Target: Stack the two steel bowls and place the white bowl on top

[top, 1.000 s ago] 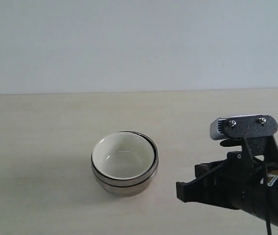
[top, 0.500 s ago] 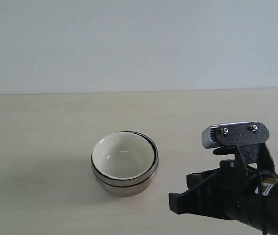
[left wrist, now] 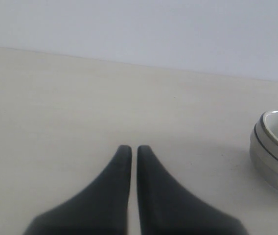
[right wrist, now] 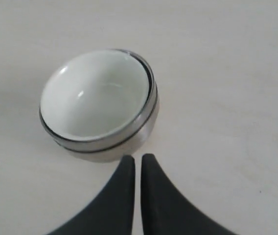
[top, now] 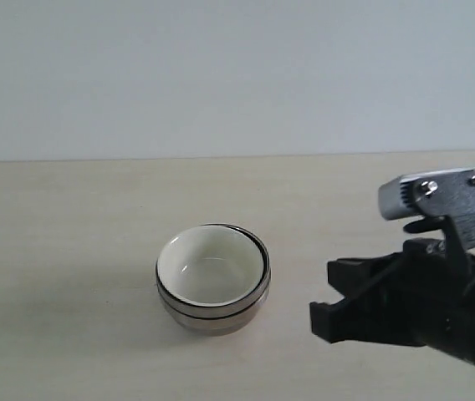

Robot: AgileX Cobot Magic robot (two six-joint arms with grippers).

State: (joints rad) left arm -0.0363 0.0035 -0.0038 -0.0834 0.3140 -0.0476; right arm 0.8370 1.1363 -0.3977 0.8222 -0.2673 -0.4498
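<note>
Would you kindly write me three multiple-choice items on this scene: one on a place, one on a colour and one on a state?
1. Where does the small cream-white ceramic bowl sit?
A) nested in the shiny round steel bowls
B) beside them on the table
C) in a gripper

2. What colour is the tabletop?
A) pale beige
B) dark green
C) red

3. How do the right gripper's black jaws stand?
A) wide open
B) shut, holding nothing
C) shut on a bowl

Answers:
1 A: steel rims ring its white inside.
2 A: the bare surface is light beige in all views.
3 B: the tips almost meet, with nothing between them.
</note>
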